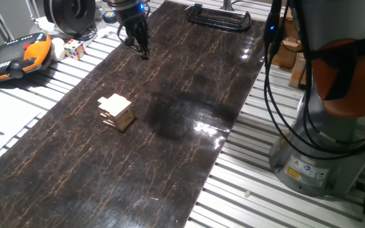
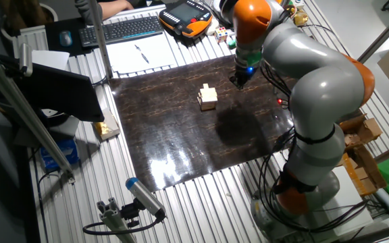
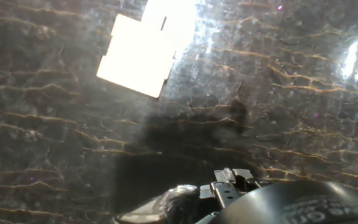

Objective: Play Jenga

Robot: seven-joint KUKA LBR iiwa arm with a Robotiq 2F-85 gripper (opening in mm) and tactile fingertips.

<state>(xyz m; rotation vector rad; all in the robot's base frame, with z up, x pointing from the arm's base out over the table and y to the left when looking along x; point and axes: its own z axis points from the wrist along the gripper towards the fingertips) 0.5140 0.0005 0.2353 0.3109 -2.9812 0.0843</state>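
Note:
The Jenga stack (image 1: 116, 111) is a small pale wooden block cube in crossed layers, standing on the dark marbled mat (image 1: 170, 158). It also shows in the other fixed view (image 2: 208, 97) and, washed out white, at the top of the hand view (image 3: 138, 56). My gripper (image 1: 144, 52) hangs over the far part of the mat, well apart from the stack. Its fingers point down, look pressed together and hold nothing. It also shows in the other fixed view (image 2: 238, 82) and at the bottom of the hand view (image 3: 230, 180).
A multicoloured puzzle cube (image 1: 75, 49) and an orange teach pendant (image 1: 14, 57) lie left of the mat. A black clamp (image 1: 219, 16) lies at the mat's far end. The robot base (image 1: 322, 152) stands on the right. A keyboard (image 2: 123, 30) and paper (image 2: 140, 54) lie left of the mat too.

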